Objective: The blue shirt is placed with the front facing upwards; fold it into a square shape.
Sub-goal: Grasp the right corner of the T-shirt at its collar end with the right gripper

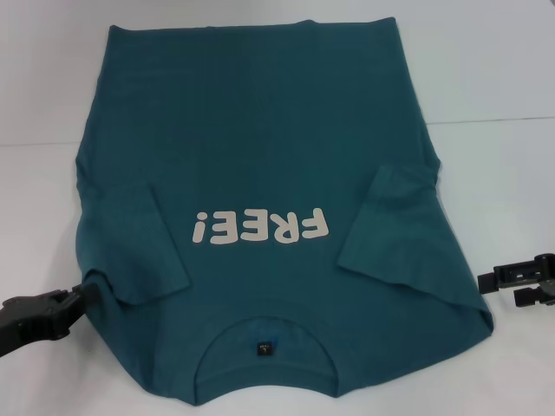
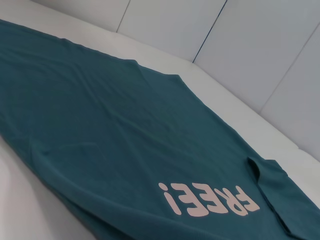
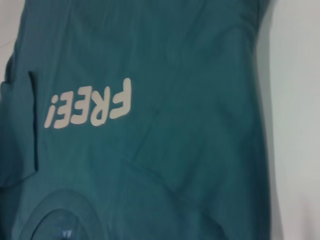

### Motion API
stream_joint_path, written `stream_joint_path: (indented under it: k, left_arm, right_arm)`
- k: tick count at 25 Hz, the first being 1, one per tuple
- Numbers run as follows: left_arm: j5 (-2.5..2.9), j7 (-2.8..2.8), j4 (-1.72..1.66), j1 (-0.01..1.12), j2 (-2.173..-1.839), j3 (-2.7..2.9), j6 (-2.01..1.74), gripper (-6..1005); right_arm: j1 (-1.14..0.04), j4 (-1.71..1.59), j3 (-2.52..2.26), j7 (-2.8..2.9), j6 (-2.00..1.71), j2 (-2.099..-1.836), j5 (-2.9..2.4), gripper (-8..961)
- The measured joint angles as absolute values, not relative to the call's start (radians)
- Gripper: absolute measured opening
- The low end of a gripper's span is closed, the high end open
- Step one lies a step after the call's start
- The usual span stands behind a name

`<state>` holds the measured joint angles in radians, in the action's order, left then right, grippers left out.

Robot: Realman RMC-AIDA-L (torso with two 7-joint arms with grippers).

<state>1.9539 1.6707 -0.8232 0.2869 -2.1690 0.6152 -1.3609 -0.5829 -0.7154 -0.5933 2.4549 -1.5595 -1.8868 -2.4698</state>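
The blue shirt [image 1: 260, 147] lies flat on the white table, front up, with its neck and small dark label [image 1: 264, 348] toward me. The white "FREE!" lettering [image 1: 260, 228] reads upside down. Both short sleeves are folded inward onto the chest, one on the left [image 1: 139, 247] and one on the right [image 1: 395, 230]. My left gripper [image 1: 74, 303] is at the shirt's near left shoulder edge, touching the cloth. My right gripper [image 1: 499, 288] is open, just beside the near right shoulder edge and apart from it. The shirt also shows in the left wrist view [image 2: 110, 125] and the right wrist view [image 3: 165, 75].
The white table [image 1: 494, 69] extends beyond the shirt on both sides and at the back. A seam line crosses the surface at the right [image 1: 494, 120]. White wall panels [image 2: 260, 45] stand behind the table.
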Motion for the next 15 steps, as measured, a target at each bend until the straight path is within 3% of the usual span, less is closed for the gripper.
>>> stream_joint_path:
  k: [8, 15]
  left_arm:
    - [1.932, 1.649, -0.803, 0.287, -2.169, 0.615, -1.362, 33]
    - [1.928, 1.646, -0.799, 0.287, -2.169, 0.615, -1.363, 33]
  right_arm:
    - [-0.578, -0.713, -0.612, 2.449, -1.548, -1.912, -2.47, 847]
    - [-0.578, -0.713, -0.615, 2.449, -1.547, -1.918, -2.47, 846]
